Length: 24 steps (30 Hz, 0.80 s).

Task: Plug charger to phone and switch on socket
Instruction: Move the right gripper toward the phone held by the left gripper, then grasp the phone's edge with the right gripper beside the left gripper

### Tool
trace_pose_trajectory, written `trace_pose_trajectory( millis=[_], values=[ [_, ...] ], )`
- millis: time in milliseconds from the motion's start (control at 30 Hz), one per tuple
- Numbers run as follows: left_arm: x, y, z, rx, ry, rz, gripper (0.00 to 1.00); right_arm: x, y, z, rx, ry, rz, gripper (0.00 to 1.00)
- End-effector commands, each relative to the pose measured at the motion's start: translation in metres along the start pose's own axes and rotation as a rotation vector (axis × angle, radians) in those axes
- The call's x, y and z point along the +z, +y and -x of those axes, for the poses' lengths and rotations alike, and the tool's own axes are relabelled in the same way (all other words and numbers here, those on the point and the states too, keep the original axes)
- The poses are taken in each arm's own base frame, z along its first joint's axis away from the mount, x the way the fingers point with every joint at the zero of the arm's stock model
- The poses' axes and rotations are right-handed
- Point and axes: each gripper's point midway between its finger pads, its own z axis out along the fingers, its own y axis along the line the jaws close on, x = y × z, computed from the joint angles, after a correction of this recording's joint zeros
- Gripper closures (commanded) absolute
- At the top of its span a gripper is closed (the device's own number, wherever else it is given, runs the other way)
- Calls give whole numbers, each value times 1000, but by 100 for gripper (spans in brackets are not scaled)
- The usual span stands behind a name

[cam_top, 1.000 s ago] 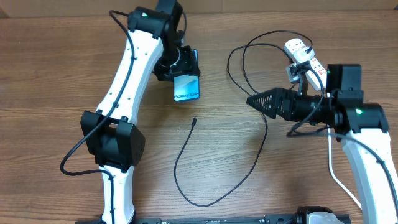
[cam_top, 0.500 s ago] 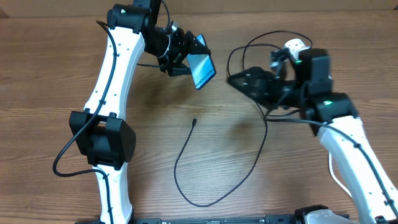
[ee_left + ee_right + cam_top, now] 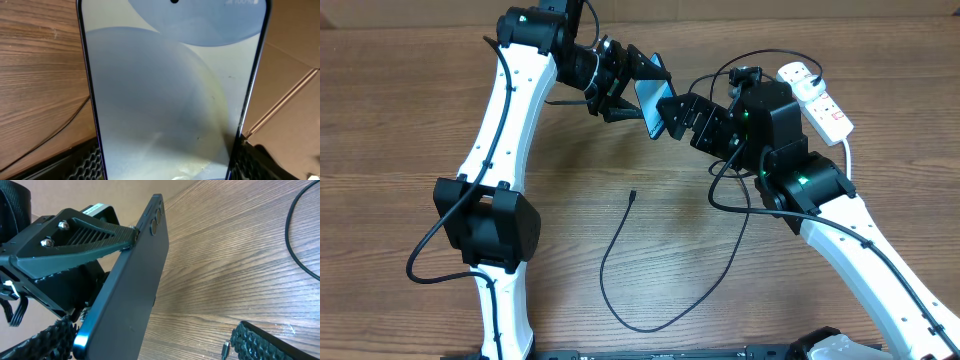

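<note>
You're at a robot test bench, the kind found in a lab or a workshop rather than a home. The surface is a plain wood-grain table (image 3: pixel 390 150). Two white-and-black arms stand at its near edge, the left arm (image 3: pixel 505 110) and the right arm (image 3: pixel 865 255), and a dark rail (image 3: pixel 660 353) runs between their bases. A white socket (image 3: pixel 817 95) lies loose on the top. Your left wrist camera shows brown cardboard (image 3: pixel 295 100) just past the table's edge. The view is too tight to tell whether that is a box or a standing screen.
</note>
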Motion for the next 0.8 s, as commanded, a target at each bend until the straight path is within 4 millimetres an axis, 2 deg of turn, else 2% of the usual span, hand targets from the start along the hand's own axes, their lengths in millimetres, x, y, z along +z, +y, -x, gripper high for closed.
trace_pose_trajectory(
  millis=[0,133,200,300,500,700,767],
  values=[
    [-6,-16,-12,22,25,-49,41,4,0,8,2,-21,-11,0],
    [-2,-16,-16,27,32,-42,42,21,-5,7,-51,-7,-11,0],
    [0,-16,-16,21,30,-35,42,22,8,7,-95,-2,52,0],
    [0,-16,-16,6,29,-33,43,22,15,9,-105,-11,81,0],
    [0,-1,2,-70,-75,53,43,22,8,17,-105,-61,34,0],
    [-2,6,13,-110,-141,90,42,24,11,15,-122,-101,-7,0],
    [-1,5,14,-118,-146,86,43,26,17,10,-133,-105,-7,10]
  ],
)
